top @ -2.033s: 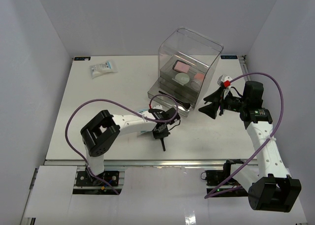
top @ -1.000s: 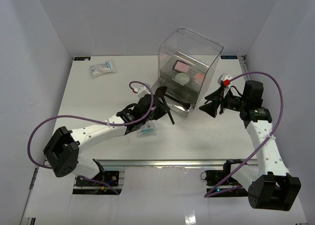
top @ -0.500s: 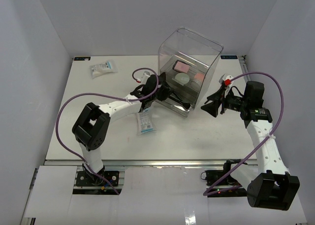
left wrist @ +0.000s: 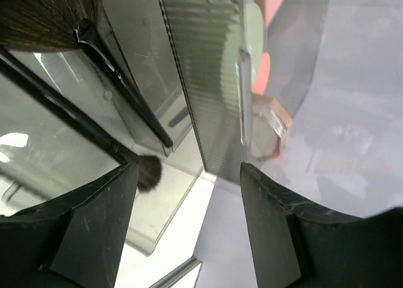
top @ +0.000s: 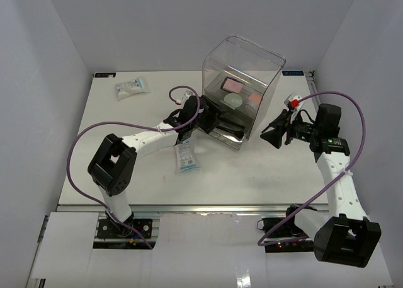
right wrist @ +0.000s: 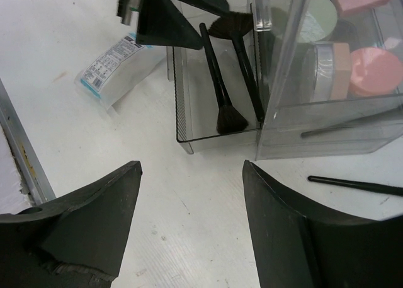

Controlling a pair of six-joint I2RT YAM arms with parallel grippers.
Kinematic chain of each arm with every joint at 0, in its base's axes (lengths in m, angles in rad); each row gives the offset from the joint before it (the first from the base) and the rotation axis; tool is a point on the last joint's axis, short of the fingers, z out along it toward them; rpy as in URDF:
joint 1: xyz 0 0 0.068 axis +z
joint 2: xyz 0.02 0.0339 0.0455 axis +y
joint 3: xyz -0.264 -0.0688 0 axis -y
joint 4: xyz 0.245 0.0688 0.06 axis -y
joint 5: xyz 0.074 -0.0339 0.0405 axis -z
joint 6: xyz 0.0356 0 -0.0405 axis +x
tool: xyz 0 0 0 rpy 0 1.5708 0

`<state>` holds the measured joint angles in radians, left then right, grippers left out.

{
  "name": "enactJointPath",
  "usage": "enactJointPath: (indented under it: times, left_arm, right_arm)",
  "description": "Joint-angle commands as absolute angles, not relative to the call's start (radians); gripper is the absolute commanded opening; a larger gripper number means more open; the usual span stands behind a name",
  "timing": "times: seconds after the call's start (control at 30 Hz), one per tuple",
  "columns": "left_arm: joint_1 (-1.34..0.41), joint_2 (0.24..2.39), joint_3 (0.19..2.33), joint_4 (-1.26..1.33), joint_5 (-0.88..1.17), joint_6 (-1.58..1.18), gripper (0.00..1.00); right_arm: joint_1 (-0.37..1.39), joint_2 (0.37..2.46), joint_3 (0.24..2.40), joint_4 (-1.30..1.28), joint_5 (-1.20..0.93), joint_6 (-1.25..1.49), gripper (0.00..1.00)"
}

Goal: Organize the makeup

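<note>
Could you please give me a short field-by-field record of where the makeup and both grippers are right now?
drawer: pulled out of clear box, open
brushes: two, lying in drawer
packets: near packet on table beside drawer; far packet at table's back left
inside box: pink palette, round compact
left gripper: open, empty, at drawer
right gripper: open, empty, facing box

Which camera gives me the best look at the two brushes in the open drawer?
Right wrist: both brushes lie full length in the pulled-out drawer, heads and handles clear. Top external shows them only as a thin dark streak; left wrist catches close, cropped fragments of handle and bristles.
</note>
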<state>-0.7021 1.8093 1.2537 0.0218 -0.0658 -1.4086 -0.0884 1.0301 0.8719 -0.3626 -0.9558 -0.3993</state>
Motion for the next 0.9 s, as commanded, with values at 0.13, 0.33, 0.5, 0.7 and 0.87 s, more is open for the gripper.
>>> enactJointPath:
  times: [0.13,0.33,0.5,0.7,0.87]
  left_arm:
    - [-0.685,1.397,1.069,0.106,-0.081,-0.934,0.88]
    - [-0.637,1.063,0.884,0.059,0.103,-0.313,0.98]
    - [-0.634,0.856,0.739,-0.075,-0.074,-0.115,0.98]
    - [-0.634,0.716,0.644,-0.076,-0.112,-0.053,0.98]
    - [-0.634,0.686,0.636,-0.083,-0.101,-0.052,0.98]
  right_arm:
    - [-0.191,1.038,0.855,-0.293,-0.949,-0.311,0.72]
    - [-0.225,1.091,0.843,-0.191,-0.711,-0.122,0.70]
    - [-0.216,1.240,0.902,-0.163,-0.455,0.074,0.71]
    - [-0.120,1.625,1.243,-0.340,-0.106,0.201,0.77]
    - [-0.088,1.834,1.418,-0.399,0.001,0.313,0.75]
